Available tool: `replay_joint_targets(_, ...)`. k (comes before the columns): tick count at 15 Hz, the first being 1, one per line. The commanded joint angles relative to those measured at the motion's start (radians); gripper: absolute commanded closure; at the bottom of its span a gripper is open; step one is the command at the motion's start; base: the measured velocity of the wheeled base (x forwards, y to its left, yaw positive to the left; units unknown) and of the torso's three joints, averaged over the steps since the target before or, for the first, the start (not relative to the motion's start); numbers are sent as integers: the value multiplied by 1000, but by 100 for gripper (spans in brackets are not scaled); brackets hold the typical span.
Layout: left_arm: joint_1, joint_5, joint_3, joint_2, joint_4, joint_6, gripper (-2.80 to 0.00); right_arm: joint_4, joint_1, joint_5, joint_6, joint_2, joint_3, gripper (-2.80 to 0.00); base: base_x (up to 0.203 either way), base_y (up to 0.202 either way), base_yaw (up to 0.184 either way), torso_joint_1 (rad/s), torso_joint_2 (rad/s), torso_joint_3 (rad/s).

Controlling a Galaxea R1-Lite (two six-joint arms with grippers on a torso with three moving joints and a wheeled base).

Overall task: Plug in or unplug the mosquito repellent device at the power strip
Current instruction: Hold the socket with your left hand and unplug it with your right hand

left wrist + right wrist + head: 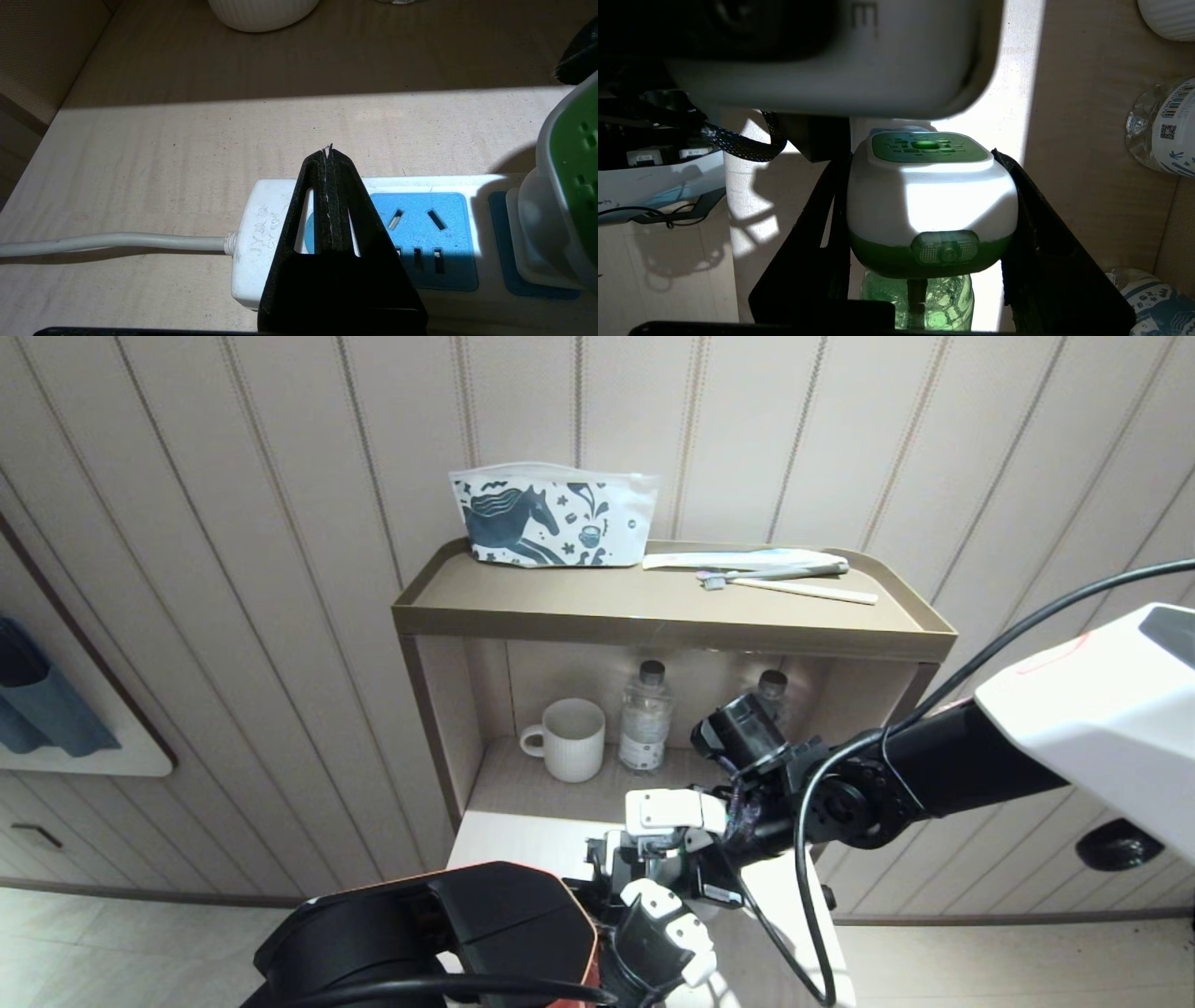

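The power strip, white with light-blue socket faces, lies on the sunlit lower shelf, its white cord running off one end. My left gripper is shut with nothing between its fingers. It hovers over the strip's cord end, covering a round blue button. The mosquito repellent device sits on the socket beside the free one. Its white-and-green head and green bottle lie between the black fingers of my right gripper, which press on both its sides.
A ribbed white mug and two clear water bottles stand at the back of the shelf. A brown tray top above holds a patterned pouch and a toothbrush. My right arm reaches in from the right, close over my left arm.
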Motion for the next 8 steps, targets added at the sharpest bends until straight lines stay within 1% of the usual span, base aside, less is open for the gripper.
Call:
replay_joint_targets(1, -2, 1, -1, -4, -4, -3, 0, -14, -13, 1, -4, 12, -11, 0, 0, 0, 0, 0, 0, 0)
replay_joint_targets(5, 0, -1, 5, -8, 2, -3, 0, 1, -17, -21, 2, 20, -59, 0, 0, 0, 0, 0, 0, 0)
replay_joint_targets(6, 0, -1, 5, -10, 3, -3, 0, 20, -11, -49, 10, 13, -84, 0, 0, 0, 0, 0, 0, 0)
replay_joint_targets(8, 0, -2, 7, -8, -5, -5, 0, 24, -3, -54, 20, 3, -101, 0, 0, 0, 0, 0, 0, 0)
